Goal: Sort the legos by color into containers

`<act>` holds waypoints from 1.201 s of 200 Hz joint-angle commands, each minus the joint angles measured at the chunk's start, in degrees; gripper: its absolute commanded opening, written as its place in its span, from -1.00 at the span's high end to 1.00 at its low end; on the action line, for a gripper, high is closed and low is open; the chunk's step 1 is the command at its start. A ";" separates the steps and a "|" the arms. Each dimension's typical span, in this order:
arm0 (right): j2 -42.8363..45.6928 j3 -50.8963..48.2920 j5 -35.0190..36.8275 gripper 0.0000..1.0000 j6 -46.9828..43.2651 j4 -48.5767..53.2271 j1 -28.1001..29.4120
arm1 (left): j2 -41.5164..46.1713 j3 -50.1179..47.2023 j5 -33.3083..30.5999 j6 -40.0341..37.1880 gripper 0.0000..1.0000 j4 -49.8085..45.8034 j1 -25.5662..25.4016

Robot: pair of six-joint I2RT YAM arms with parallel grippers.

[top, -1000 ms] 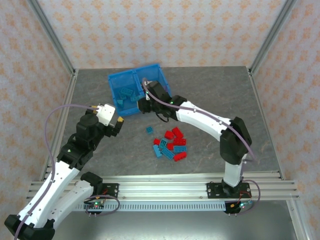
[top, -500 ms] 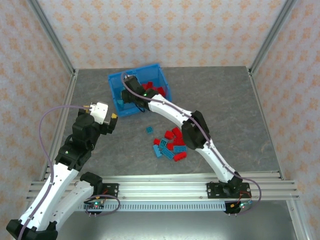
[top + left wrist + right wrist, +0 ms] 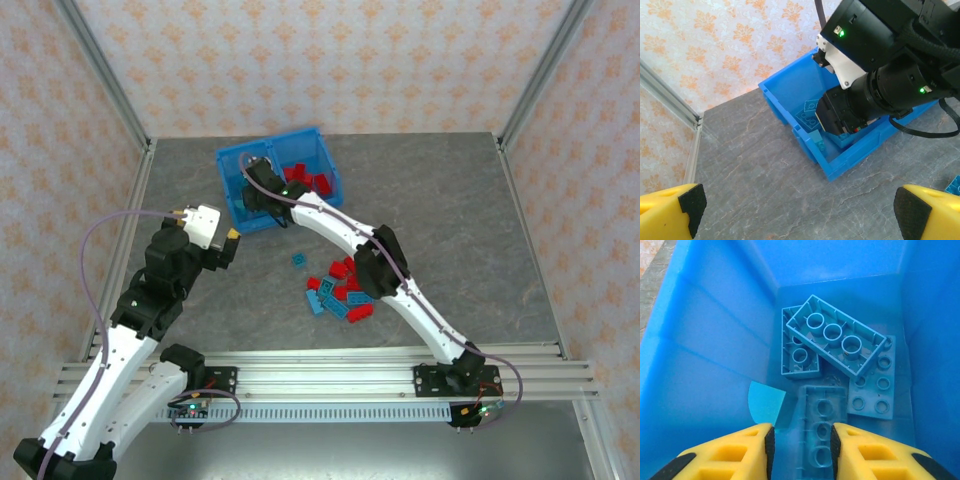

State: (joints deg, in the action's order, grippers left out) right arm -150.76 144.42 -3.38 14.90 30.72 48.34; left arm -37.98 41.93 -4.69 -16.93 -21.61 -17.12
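Bin (image 3: 226,185) noted upper centre of the top view on the grey surface (image 3: 430,200), long axis laid left to right, slightly skewed with its right end higher in frame. Right-hand compartment (image 3: 328,160) seen to hold red legos (image 3: 300,175). Right arm (image 3: 330,220) stretched from lower right to the bin, its fingers (image 3: 252,200) lowered into the left-hand compartment (image 3: 700,340). In the right wrist view these fingers are seen narrowly parted at the bottom edge, with nothing clamped between them. Five teal legos (image 3: 875,390) counted on the compartment floor. Topmost lego (image 3: 835,335) lies hollow side up, tilted on the others, long axis from upper left to lower right. The lego below the gap (image 3: 821,415) is also hollow side up, long axis up and down the frame, its right edge hidden under one finger; contact cannot be told. Loose pile (image 3: 340,290) of mixed red and teal bricks recorded at centre of the top view, well apart from the bin. Single teal lego (image 3: 299,260) lies just off the pile's upper left. Left arm's fingers (image 3: 226,250) are held left of centre, above the surface and near the bin's lower left corner. In the left wrist view they are spread wide and empty.
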 commanded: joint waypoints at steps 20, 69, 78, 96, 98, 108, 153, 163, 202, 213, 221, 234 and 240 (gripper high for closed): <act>15.14 -10.56 0.03 0.27 -2.76 -1.36 0.09 | -4.27 0.25 0.08 1.93 -0.99 2.29 0.34; 41.89 -43.41 1.13 0.19 -6.29 -9.97 -0.08 | -10.75 5.26 -4.19 21.02 -0.85 -1.77 0.16; 47.30 -49.38 2.07 0.14 -7.73 -10.35 -0.17 | -13.24 8.11 -3.97 26.05 -0.84 -6.00 -1.20; 57.05 -59.89 5.30 0.05 -8.62 -10.24 -0.22 | -18.85 12.04 -7.56 36.13 -0.84 -12.73 -6.92; 57.98 -60.66 5.79 0.03 -8.47 -10.20 -0.25 | -19.47 12.34 -8.02 37.09 -0.84 -13.34 -7.67; 62.15 -65.82 7.18 0.00 -7.39 -9.94 -0.35 | -22.71 13.80 -9.72 43.61 -0.80 -15.87 -10.77; 72.39 -80.07 0.88 -0.35 -0.94 -10.15 -1.49 | -38.67 16.31 -5.36 73.72 -0.56 -19.59 -19.51; 73.13 -81.65 2.37 -0.40 -1.80 -9.57 -1.57 | -41.81 15.22 -1.67 75.30 -0.59 -15.15 -20.37; 74.12 -83.48 6.54 -0.43 -3.36 -7.10 -3.65 | -51.04 18.65 -1.32 75.74 -0.62 -9.51 -21.17; 74.51 -83.93 6.39 -0.44 -3.44 -7.60 -4.01 | -53.28 20.22 -1.68 75.28 -0.64 -9.18 -21.20; 74.72 -84.15 6.06 -0.48 -3.51 -7.94 -4.28 | -55.07 21.29 -1.72 75.07 -0.65 -9.16 -21.20; 74.63 -84.46 5.69 -0.56 -3.92 -8.18 -4.54 | -58.61 23.38 -1.95 74.56 -0.66 -10.20 -21.19; 74.64 -84.59 5.35 -0.56 -4.23 -8.30 -4.70 | -59.97 24.14 -1.87 74.29 -0.66 -10.54 -21.18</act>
State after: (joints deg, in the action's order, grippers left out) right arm -77.84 60.90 0.93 11.73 22.94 44.12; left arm -94.11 62.11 -5.13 56.10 -32.82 -37.89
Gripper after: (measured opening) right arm 0.772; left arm 0.826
